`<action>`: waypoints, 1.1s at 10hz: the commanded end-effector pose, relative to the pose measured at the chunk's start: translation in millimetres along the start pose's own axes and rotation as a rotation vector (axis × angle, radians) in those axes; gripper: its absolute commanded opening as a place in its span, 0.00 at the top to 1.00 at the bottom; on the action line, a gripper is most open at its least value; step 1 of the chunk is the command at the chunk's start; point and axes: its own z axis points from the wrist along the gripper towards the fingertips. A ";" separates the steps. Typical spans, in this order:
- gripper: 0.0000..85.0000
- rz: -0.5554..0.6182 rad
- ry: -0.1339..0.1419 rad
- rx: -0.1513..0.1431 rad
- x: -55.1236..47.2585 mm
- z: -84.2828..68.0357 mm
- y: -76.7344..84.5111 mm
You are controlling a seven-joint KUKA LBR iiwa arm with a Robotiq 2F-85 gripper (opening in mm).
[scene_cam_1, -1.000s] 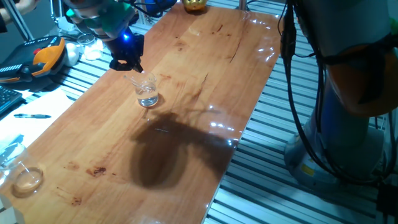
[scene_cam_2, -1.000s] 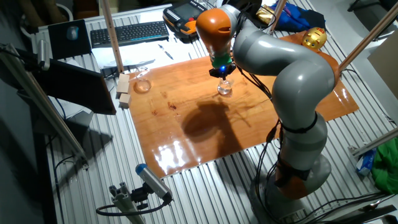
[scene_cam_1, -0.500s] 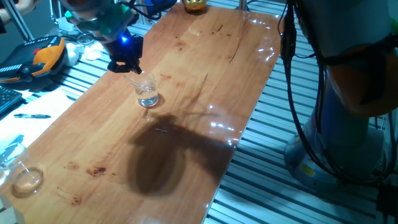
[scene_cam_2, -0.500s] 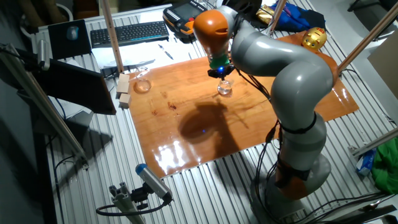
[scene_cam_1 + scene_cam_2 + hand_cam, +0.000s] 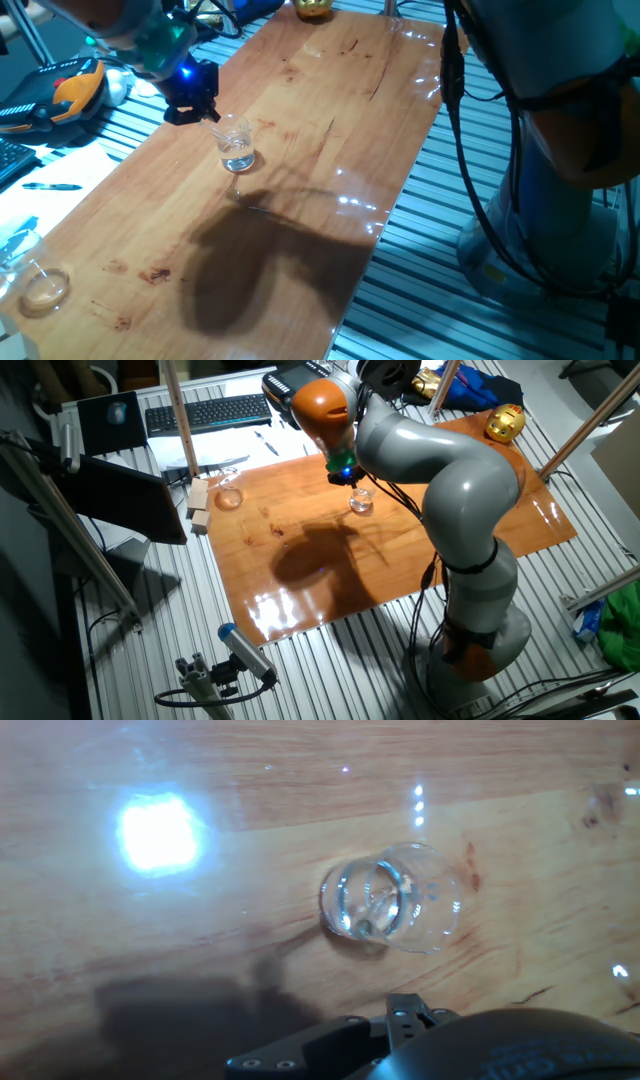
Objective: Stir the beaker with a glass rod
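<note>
Robotics lab, wooden table (image 5: 330,575) on slatted aluminium base (image 5: 330,650), grey arm (image 5: 470,510) mounted on the same base, keyboard (image 5: 207,412), handheld controller (image 5: 60,92), cabling, tripod-mounted camera (image 5: 245,655), glassware at table edge

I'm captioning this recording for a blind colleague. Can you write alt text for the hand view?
Looking down from the hand camera, a small clear beaker stands upright on a wooden table, right of centre. A bright square glare of light reflects off the wood at upper left, and dark gripper hardware fills the bottom edge.

The glass rod is perhaps too thin to make out; end effector (image 5: 190,100) fingertips unclear.
</note>
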 end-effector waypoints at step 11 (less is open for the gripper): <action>0.40 -0.002 -0.027 0.009 -10.6 10.2 6.9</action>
